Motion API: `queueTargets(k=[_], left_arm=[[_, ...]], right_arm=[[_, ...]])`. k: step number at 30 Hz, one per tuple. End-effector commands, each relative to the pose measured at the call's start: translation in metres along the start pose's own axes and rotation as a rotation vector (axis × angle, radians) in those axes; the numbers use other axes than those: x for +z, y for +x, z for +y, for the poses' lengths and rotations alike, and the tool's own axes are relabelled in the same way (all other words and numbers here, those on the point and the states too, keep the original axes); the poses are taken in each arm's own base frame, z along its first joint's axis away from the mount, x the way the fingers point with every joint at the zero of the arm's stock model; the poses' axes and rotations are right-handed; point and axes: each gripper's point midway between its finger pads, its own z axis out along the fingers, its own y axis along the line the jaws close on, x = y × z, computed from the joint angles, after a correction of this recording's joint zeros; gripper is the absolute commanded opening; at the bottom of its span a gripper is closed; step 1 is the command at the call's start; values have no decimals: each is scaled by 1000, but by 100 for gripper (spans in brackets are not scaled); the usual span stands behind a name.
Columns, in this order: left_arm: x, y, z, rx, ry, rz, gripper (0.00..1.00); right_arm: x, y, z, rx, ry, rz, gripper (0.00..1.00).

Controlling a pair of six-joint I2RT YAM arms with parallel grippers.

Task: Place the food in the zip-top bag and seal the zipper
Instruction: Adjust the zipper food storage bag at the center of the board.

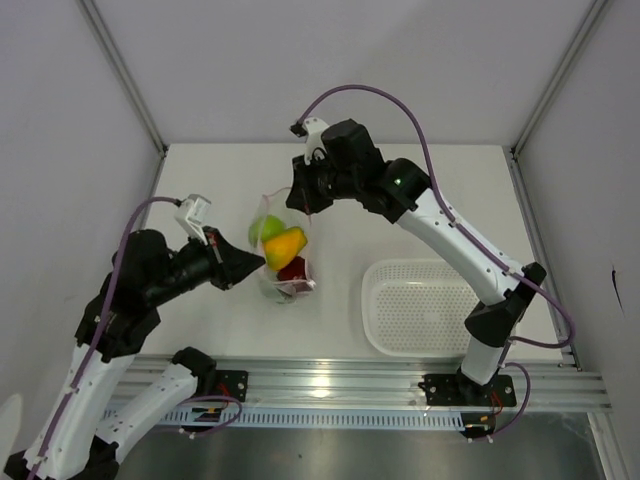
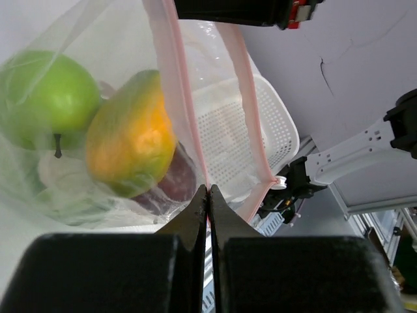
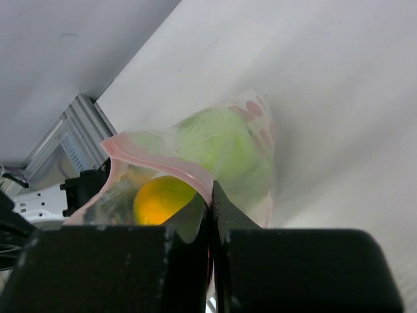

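Observation:
The zip-top bag (image 1: 284, 262) stands near the table's middle, held up between both arms. Through its clear wall I see the food: a green apple (image 2: 49, 98), a yellow-orange fruit (image 2: 130, 137) and a dark red apple (image 2: 177, 184). From the far side something pale green (image 3: 221, 140) and the yellow-orange fruit (image 3: 161, 199) show. The zipper (image 2: 174, 98) is parted, its two pink strips spreading apart. My left gripper (image 2: 208, 189) is shut on the zipper at the near-left end. At the far end, my right gripper (image 3: 212, 187) is shut on the pink zipper strip (image 3: 156, 160).
A white perforated basket (image 1: 425, 305) lies on the table to the right of the bag, under the right arm's forearm. A metal rail (image 1: 380, 385) runs along the near edge. Enclosure walls stand close on the left, right and back.

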Motion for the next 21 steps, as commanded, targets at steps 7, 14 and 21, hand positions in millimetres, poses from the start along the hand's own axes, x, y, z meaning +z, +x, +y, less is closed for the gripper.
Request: queueTargets(k=[7, 14, 21], left_arm=[[1, -3, -3, -60, 10, -17, 1], [13, 8, 10, -139, -20, 4, 1], [9, -12, 9, -181, -44, -97, 1]], right_arm=[[-6, -26, 19, -63, -81, -46, 0], [10, -7, 28, -59, -203, 3, 0], [9, -13, 37, -112, -217, -34, 39]])
